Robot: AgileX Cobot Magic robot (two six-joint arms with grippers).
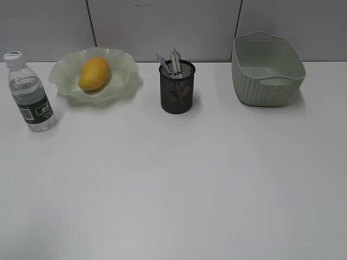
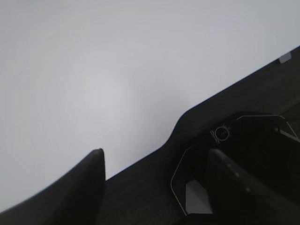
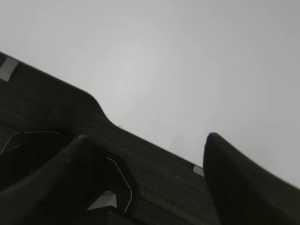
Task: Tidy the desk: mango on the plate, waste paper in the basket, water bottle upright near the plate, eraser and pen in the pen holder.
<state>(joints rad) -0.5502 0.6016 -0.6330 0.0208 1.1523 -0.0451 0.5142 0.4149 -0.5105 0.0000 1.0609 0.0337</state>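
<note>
- The desk (image 1: 173, 184) is a plain white tabletop; everything on it sits in a row along the far edge, and the near part is bare.
- The bottle (image 1: 30, 92) stands upright at the far left corner, white cap on top, just beside the plate but apart from it.
- The plate (image 1: 122, 70), pale green with a ruffled rim, lies right of the bottle, near the far edge.
- The mango (image 1: 94, 73) lies on the plate (tilted, its long side running towards the far edge).
- The pen holder (image 1: 177, 89), a black mesh cup, stands near the middle of the far edge, well apart from the plate and the basket. Pens (image 1: 169, 60) stick out of its top; something pale shows through the mesh lower down, too small to tell what.
- The basket (image 1: 267, 69) sits towards the far right corner. What it holds cannot be told; no paper wad shows on the tabletop.
- Neither arm shows in the exterior view.
- The left gripper (image 2: 154, 164) hangs over bare white desk beside a dark base, jaws apart, with nothing between them.
- The right gripper (image 3: 145, 150) likewise hangs over bare desk, jaws spread wide and empty.
</note>
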